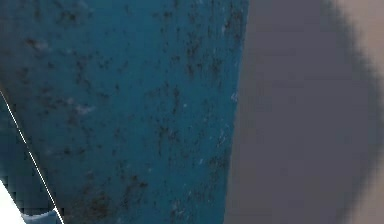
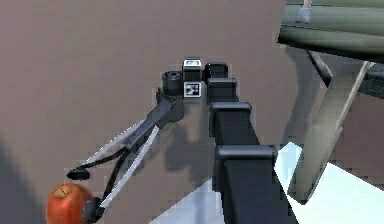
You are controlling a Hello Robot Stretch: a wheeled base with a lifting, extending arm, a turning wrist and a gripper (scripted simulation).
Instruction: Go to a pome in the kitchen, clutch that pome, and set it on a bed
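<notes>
Looking through the forward view first, I mostly got a dark teal speckled slab (image 1: 120, 110) right up close. A plain grey-brown stretch (image 1: 310, 120) sat to its right and a white corner (image 1: 15, 205) at the bottom left. Honestly couldn't tell what the slab was.

The arm side view was the useful one. The arm (image 2: 240, 150) ran up from the bottom edge and the fingers (image 2: 112, 146) angled down toward the lower left. The pome (image 2: 68, 204) hung at their tips, round and red-orange, clear of the brown floor behind it, so the fingers had hold of it. A grey-green piece of furniture (image 2: 330, 45) with slanted legs stood at the upper right.

My take on handling: it looked firm and fairly light, but smooth skin plus a round shape meant it could slip or roll, and it would bruise if dropped. Across the widest part seemed the safest place to hold it.
</notes>
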